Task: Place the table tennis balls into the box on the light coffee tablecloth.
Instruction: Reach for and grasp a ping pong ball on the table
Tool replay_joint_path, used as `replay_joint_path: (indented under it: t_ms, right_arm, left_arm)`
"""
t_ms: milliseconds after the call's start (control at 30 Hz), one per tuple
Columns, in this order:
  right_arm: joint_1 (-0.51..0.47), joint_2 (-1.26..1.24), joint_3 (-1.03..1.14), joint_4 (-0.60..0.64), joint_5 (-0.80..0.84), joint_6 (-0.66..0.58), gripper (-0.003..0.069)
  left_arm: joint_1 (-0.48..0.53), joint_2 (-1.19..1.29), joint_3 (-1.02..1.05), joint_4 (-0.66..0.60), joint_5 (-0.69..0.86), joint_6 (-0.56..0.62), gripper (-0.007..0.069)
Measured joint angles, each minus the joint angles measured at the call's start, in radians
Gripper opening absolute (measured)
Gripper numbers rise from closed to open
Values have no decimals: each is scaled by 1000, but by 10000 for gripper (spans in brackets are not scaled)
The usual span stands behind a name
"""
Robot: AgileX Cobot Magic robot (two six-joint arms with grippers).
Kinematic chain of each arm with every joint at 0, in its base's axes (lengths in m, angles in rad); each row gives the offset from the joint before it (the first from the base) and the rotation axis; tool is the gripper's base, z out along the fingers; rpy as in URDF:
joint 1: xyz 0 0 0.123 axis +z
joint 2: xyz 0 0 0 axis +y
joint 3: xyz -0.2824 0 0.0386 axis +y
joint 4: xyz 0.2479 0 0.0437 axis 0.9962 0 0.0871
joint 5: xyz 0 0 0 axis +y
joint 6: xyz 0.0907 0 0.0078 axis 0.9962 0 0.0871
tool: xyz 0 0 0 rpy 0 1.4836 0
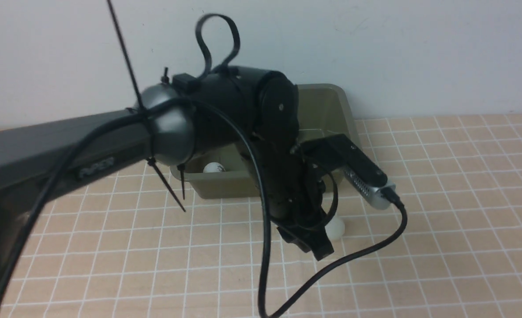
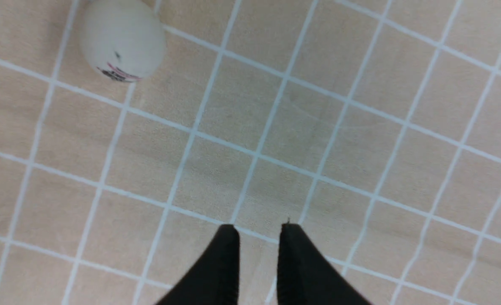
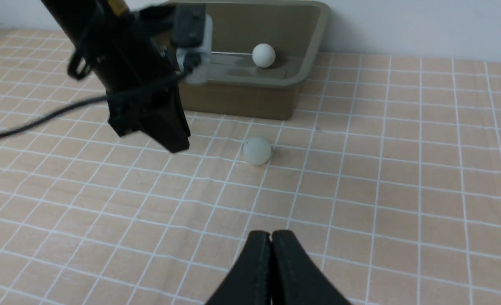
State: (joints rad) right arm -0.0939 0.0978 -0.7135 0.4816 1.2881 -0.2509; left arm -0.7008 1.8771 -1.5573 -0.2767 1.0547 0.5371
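The light coffee tablecloth (image 1: 441, 221), peach-tan with a white grid, fills the front view's lower half, bare at right. The olive box (image 1: 331, 99) sits upper centre against the wall, a white ball (image 1: 214, 168) inside. A second ball (image 1: 336, 228) lies on the cloth below it, beside the left gripper (image 2: 258, 231), whose jaws are narrowly apart and empty. The right gripper (image 3: 270, 237) is pressed together.

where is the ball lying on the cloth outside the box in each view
front view: the ball is right of centre, half hidden behind the left gripper, in front of the box.
left wrist view: ball near a picture corner, well clear of the left gripper.
right wrist view: ball mid-picture, between the box and the right gripper.
shared landmark: the left gripper, in all three.
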Motion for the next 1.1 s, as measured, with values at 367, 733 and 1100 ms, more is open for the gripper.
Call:
replay_joint_path:
  t_ms: [367,733,1100]
  right_arm:
    - [0,25,0,57,0,-61,-18]
    - [0,339,0,278,-10,-313,-18]
    - [0,658,0,283,-88,-544,-16]
  left_arm:
    - [0,-417,1,201,145,-182,-69]
    - [0,-634,139,338,86,-307,-69]
    - [0,-638,334,49,-224,-199,-69]
